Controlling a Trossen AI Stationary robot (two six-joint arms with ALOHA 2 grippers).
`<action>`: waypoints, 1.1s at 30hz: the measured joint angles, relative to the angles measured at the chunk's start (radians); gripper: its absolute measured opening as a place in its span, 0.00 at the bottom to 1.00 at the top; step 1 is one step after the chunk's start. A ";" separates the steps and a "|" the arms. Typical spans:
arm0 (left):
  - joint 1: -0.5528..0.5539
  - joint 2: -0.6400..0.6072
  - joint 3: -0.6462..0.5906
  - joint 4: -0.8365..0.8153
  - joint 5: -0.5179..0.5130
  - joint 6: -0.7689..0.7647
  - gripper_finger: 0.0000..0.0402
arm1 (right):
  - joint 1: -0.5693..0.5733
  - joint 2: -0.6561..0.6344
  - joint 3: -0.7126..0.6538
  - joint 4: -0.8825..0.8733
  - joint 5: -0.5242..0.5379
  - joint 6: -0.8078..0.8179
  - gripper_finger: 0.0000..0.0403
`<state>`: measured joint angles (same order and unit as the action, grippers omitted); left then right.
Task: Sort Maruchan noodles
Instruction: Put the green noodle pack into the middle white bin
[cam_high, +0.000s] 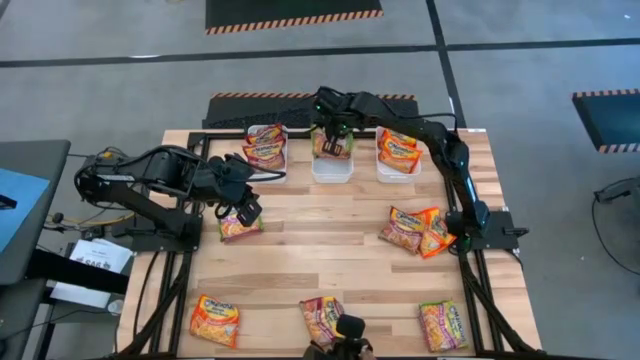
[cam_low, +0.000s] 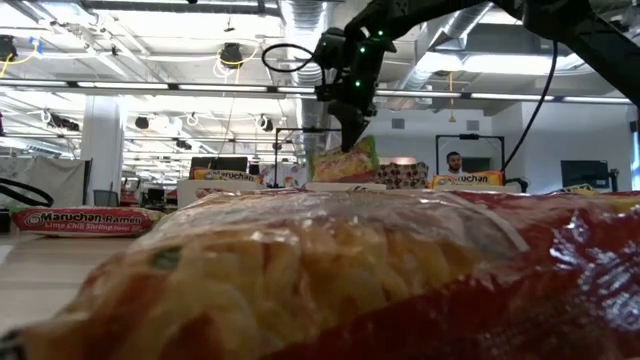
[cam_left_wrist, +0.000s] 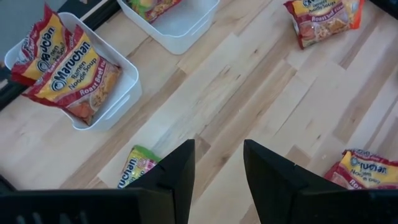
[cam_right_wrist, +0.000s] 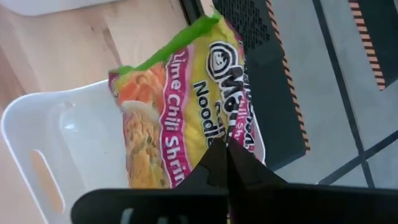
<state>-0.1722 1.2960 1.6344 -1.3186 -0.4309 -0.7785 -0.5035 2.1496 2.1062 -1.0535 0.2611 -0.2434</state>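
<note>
The right gripper (cam_high: 337, 138) pinches a green-edged noodle packet (cam_right_wrist: 186, 106) over the middle white bin (cam_high: 332, 168), at twelve o'clock. The left gripper (cam_high: 245, 212), fingers spread, hovers at nine o'clock above another green-edged packet (cam_high: 238, 228).

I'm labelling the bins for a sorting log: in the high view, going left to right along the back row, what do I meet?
Left bin holding Roast Beef packets → middle bin, where the right tool holds a green-edged Lime Chili packet → right bin holding orange-edged packets.
</note>
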 joint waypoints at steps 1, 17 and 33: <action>0.000 0.000 0.000 0.000 0.000 0.005 0.30 | 0.000 0.000 -0.001 -0.001 0.000 0.001 0.01; 0.000 0.000 0.000 0.000 0.003 -0.002 0.30 | -0.004 0.085 -0.001 -0.003 0.006 0.006 0.01; 0.000 0.000 0.000 0.000 0.005 -0.003 0.30 | 0.005 0.097 0.002 0.015 0.008 -0.043 0.31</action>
<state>-0.1722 1.2958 1.6348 -1.3182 -0.4259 -0.7820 -0.4982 2.2467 2.1082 -1.0388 0.2692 -0.2867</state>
